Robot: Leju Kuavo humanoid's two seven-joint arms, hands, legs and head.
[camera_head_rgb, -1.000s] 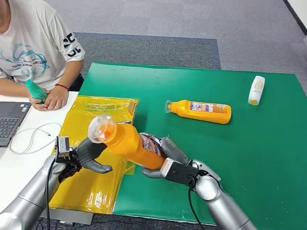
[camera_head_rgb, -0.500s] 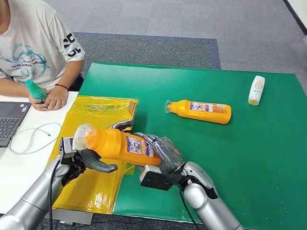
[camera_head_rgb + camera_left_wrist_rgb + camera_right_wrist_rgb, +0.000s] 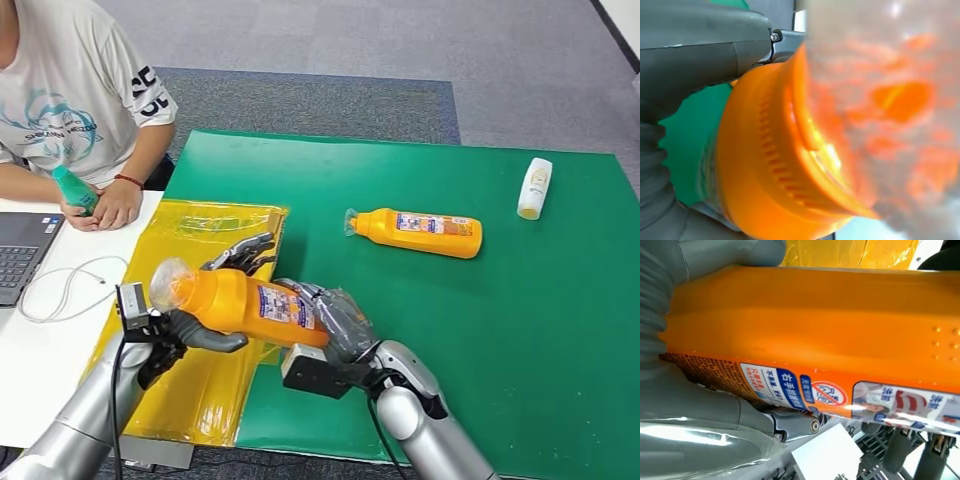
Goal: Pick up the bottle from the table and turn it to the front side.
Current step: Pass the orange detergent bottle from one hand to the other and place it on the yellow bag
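- Holding the orange bottle off the bench, I judge the pick-up done; what is left is the turn to its front side.
- Its printed label faces up toward my head, so the turn looks well along, though I cannot tell if that is the true front.
- My right robot hand is wrapped around the bottle's base end, fingers closed on it, forearm reaching in from below.
- My left robot hand is at the bottle's neck, beside the clear cap: thumb under the neck, darker fingers spread open on the far side, so it does not grip yet.
- The bottle lies nearly level, cap end toward the yellow bag, hanging above the bag's edge.
- A second orange bottle lies on the bench well beyond mine.
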